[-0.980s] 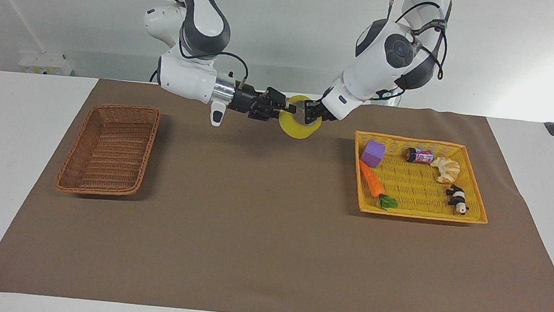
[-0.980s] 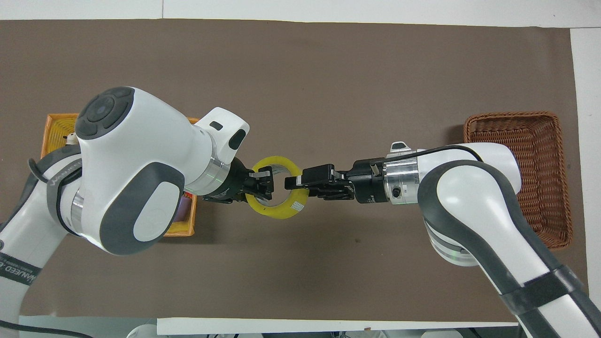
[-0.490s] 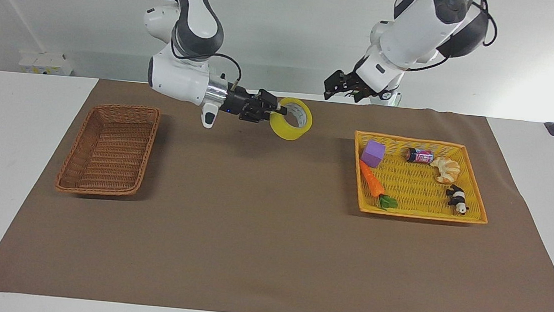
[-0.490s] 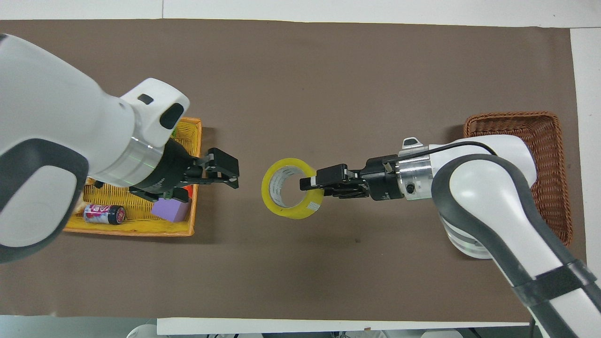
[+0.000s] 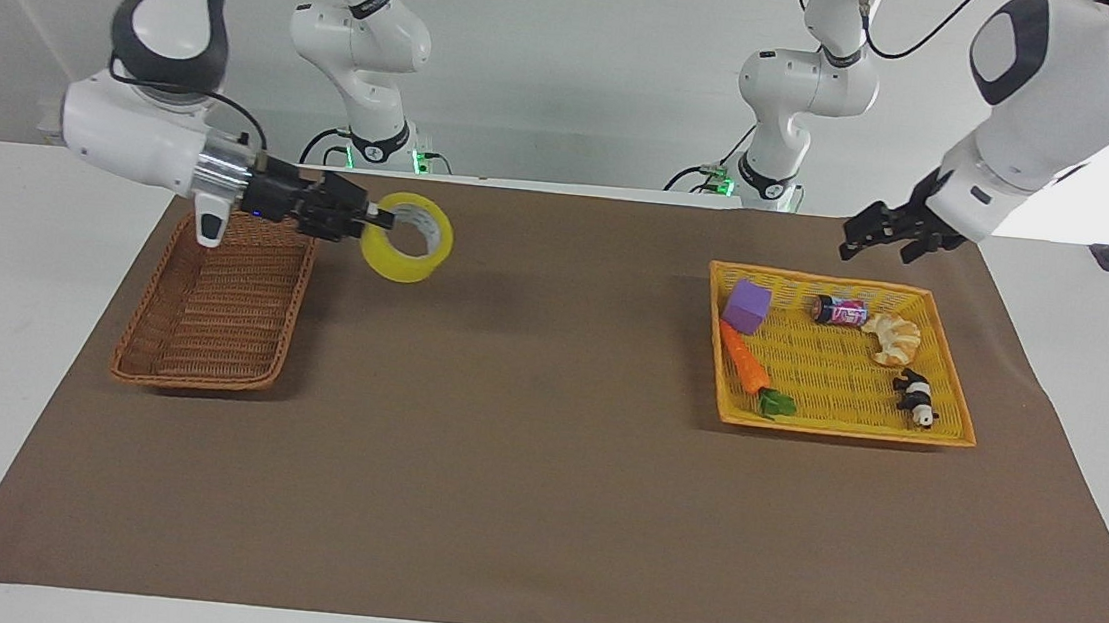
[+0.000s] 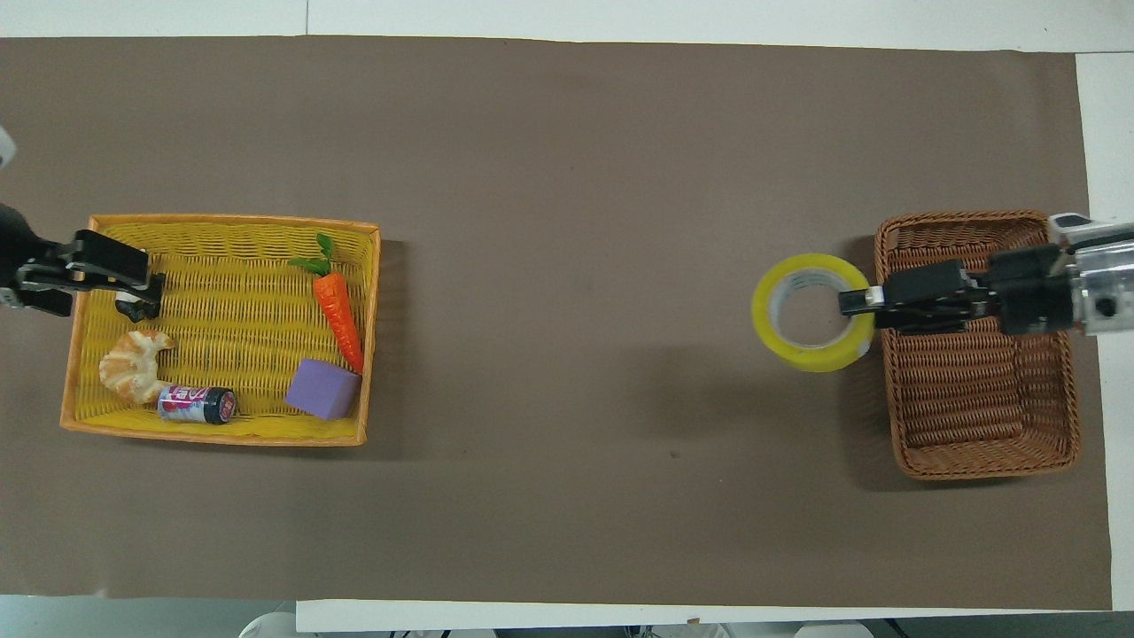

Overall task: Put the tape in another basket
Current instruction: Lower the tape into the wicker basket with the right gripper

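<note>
The yellow tape roll hangs in the air, held by its rim. My right gripper is shut on it, one finger inside the ring. In the overhead view the tape is over the mat just beside the brown wicker basket, and the right gripper reaches across the basket's rim. The basket stands at the right arm's end of the table with nothing in it. My left gripper is open and empty, raised over the yellow tray's outer edge.
The flat yellow tray at the left arm's end holds a purple cube, a carrot, a small can, a croissant and a panda toy. A brown mat covers the table.
The left gripper let go of the tape and drew back over the yellow tray. The right gripper carried the tape from mid-table to beside the wicker basket.
</note>
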`<state>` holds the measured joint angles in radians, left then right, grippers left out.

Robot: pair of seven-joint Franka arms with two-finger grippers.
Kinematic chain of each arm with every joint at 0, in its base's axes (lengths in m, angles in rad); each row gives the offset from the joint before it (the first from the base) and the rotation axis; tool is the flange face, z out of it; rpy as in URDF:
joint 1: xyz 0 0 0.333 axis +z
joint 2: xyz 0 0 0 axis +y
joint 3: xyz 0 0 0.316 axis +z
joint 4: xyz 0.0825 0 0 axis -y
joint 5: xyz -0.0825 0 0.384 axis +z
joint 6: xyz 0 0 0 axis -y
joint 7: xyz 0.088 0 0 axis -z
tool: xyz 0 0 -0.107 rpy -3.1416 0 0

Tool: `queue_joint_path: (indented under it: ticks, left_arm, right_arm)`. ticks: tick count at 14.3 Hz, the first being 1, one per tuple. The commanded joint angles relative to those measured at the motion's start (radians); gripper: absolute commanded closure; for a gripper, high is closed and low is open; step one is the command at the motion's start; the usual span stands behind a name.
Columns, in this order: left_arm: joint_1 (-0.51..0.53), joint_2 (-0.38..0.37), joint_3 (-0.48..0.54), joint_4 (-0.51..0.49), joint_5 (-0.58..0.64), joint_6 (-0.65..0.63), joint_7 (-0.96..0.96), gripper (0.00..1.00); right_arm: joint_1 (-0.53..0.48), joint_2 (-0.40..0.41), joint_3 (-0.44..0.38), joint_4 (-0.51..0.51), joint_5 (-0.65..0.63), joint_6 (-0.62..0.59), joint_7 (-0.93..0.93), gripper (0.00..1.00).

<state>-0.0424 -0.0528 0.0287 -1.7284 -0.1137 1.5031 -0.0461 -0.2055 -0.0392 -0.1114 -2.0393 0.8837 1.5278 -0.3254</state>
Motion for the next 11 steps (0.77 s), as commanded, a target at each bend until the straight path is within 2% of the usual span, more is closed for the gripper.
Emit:
queue_joint_path:
  ticks: [1,3,6,11]
  left_arm:
    - [0.064,-0.018,-0.018,-0.027,0.025,0.040,0.018,0.00]
    - [0.081,-0.016,-0.018,-0.025,0.026,0.043,0.018,0.00]
    - [0.088,-0.016,-0.020,-0.025,0.026,0.043,0.018,0.00]
    - [0.081,-0.013,-0.021,-0.016,0.028,0.048,0.018,0.00]
  right_arm:
    - [-0.145,0.129,0.015,0.141,-0.069,-0.101,-0.099,1.00]
    - [-0.228,0.218,0.015,0.227,-0.130,-0.146,-0.205,1.00]
    - [-0.290,0.321,0.015,0.243,-0.158,-0.146,-0.335,1.00]
    - [-0.293,0.348,0.015,0.216,-0.236,-0.086,-0.452,1.00]
